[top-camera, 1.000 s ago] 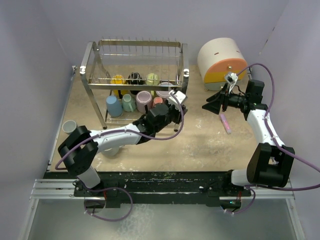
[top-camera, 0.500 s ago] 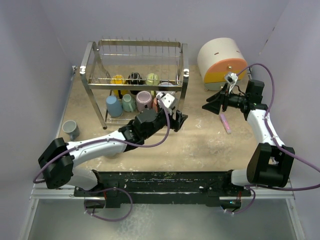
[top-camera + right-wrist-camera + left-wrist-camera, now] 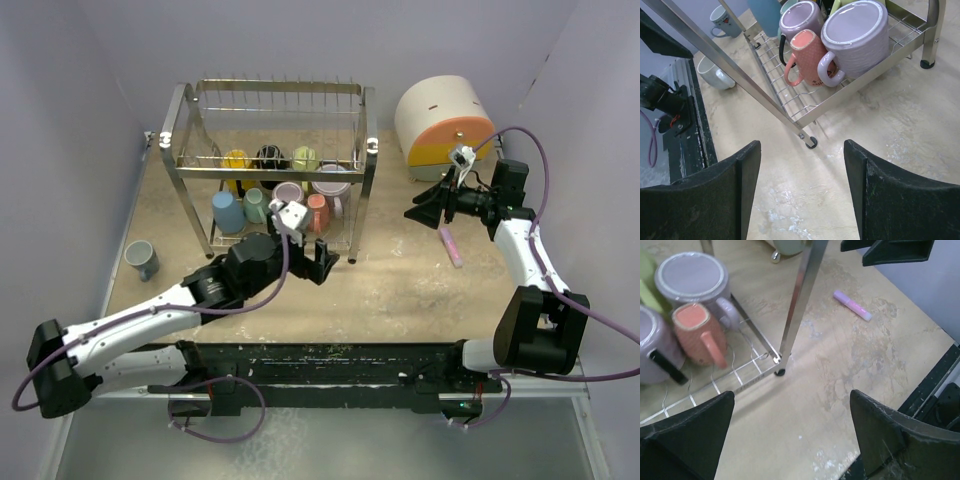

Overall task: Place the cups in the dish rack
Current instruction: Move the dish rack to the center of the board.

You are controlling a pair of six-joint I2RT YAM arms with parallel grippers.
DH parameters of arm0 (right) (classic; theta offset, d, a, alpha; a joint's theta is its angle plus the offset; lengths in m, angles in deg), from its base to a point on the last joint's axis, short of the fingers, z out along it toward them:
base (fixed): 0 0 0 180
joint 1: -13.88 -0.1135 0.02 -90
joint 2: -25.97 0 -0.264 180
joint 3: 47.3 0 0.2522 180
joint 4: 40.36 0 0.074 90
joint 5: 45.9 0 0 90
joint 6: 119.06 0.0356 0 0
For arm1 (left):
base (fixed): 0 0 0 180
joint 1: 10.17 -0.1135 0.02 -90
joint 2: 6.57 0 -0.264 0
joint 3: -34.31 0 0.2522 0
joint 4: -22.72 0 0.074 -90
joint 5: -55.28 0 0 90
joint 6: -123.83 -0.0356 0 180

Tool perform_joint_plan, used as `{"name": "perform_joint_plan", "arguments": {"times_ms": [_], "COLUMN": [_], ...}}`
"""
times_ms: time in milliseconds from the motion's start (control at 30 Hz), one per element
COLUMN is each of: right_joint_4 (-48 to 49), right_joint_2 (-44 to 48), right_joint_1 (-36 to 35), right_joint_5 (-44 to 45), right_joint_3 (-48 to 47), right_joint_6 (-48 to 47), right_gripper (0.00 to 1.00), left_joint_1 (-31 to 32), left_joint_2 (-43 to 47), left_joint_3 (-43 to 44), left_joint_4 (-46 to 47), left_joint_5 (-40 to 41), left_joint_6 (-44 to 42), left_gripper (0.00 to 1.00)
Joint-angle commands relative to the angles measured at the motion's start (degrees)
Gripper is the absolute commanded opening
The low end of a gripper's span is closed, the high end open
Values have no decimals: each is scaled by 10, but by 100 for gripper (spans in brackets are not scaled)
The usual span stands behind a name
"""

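1. Cups [image 3: 287, 200], seen from above, mostly fill the rack [image 3: 270, 160] on its lower tier. A grey cup [image 3: 140, 258] sits loose at far left. The left gripper [image 3: 322, 262] hangs spread and empty before the rack.
2. Left wrist: the salmon cup [image 3: 692, 332] stands base-up, likely to drain.
3. Right wrist: the right gripper [image 3: 800, 195] is spread and empty, facing the rack. A white cup [image 3: 715, 75] sits outside.

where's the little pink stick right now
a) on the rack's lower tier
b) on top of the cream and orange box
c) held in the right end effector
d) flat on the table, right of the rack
d: the pink stick lies flat on the table, to the right of the dish rack, with nothing holding it.
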Motion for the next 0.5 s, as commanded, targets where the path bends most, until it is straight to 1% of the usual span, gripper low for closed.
{"name": "perform_joint_plan", "arguments": {"times_ms": [0,133,200,300,333,467], "right_joint_4": [0,-2,-3,-4,-5,-5], "right_joint_2": [16,15,14,14,14,15], "right_joint_1": [2,2,2,2,2,2], "right_joint_5": [-6,-7,-6,-6,-5,-3], "right_joint_3": [-25,-26,-26,-26,-27,-27], "right_joint_6": [-10,-11,-13,-13,-14,-14], "right_gripper": [70,70,70,70,70,70], "left_joint_1": [2,2,2,2,2,2], "left_joint_2": [79,147,165,178,179,176], "left_joint_3": [0,5,12,22,29,63], "left_joint_4": [-160,-287,-344,-408,-435,-530], "left_joint_5": [59,99,103,111,121,173], "left_joint_6": [97,200,239,294,322,392], "left_gripper": [99,99,99,99,99,99]}}
